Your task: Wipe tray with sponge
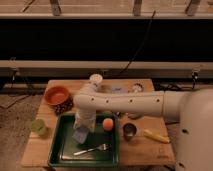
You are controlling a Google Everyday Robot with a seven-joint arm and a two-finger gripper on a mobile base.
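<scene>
- The gripper (83,126) points down over the dark green tray (61,145), its fingers closed, seemingly on the blue-grey sponge (80,135) above the tray floor.
- The sponge is still being lowered to wipe; the stroke must avoid the fork (91,149) and orange ball (107,124).

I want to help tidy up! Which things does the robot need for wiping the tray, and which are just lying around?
For the job: tray, sponge, gripper shut on the sponge above the tray.
Just lying about: orange ball and fork in the tray; orange bowl, green cup, metal cup on the table.
</scene>
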